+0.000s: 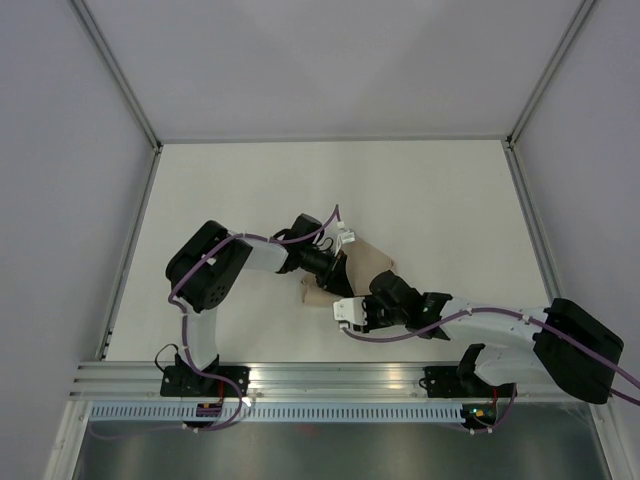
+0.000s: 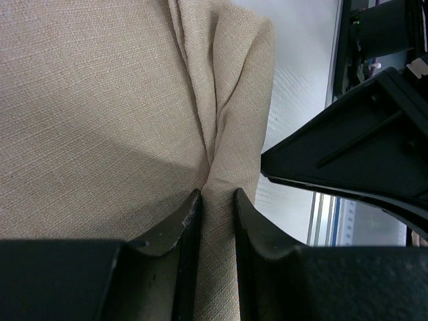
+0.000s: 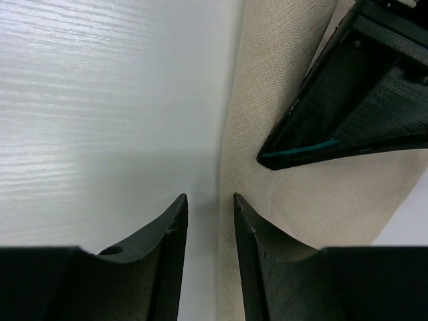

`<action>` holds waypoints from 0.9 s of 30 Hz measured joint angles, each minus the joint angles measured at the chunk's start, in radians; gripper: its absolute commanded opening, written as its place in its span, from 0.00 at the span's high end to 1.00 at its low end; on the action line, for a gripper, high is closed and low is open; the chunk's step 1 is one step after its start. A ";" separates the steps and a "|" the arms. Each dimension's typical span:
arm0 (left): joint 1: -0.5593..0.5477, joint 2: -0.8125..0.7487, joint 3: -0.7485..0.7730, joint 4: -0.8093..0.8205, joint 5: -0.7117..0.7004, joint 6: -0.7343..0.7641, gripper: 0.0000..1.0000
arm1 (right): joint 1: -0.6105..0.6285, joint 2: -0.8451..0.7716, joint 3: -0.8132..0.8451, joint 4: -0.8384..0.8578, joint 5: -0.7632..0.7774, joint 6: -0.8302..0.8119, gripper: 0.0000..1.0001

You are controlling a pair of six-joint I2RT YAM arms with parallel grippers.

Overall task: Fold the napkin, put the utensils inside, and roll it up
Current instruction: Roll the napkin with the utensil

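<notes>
Closest to my left wrist camera, my left end effector (image 2: 217, 197) has its two black fingers drawn almost together, pinching a raised fold of the one napkin (image 2: 100, 120) between them. From that pinch the fold runs up the frame and leans towards the upper right. Flat tan cloth fills the whole left side. Beyond the fold, at the right of the frame, a black finger of my other end effector reaches in over the white surface (image 2: 294, 80).

In my right wrist view, my right end effector (image 3: 209, 198) has its two fingers close together, with only a slim gap. The napkin's edge lies along the inner side of the right-hand finger. I cannot tell whether that edge is gripped or merely beside it. The cloth is a broad sheet here, spreading from the centre to the right side of the frame, and a finger of my left end effector lies across it at the upper right.

From above, there is one napkin, two end effectors and two arms. The napkin is a broad, partly folded cloth in the middle of the surface, much of it lying flat. My left arm (image 1: 210, 270) reaches it from the left and my right arm (image 1: 500, 325) from the lower right.
</notes>
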 measured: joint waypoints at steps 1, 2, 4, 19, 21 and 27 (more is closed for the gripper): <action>0.000 0.000 0.000 0.000 0.000 0.000 0.98 | 0.006 0.009 0.000 0.016 0.014 0.000 0.59; 0.001 0.001 0.000 0.001 0.000 -0.001 0.98 | 0.012 0.015 -0.003 0.032 0.027 0.001 0.59; 0.003 0.003 0.002 0.002 0.000 -0.004 0.98 | 0.024 0.017 -0.018 0.062 0.055 0.003 0.57; 0.012 0.014 0.012 0.002 0.002 -0.023 0.98 | 0.130 0.011 -0.166 0.339 0.260 -0.052 0.52; 0.013 0.016 0.013 0.002 0.005 -0.023 0.98 | 0.149 0.011 -0.190 0.383 0.296 -0.068 0.52; 0.013 0.018 0.017 -0.003 0.006 -0.023 0.98 | 0.179 0.025 -0.226 0.466 0.372 -0.095 0.49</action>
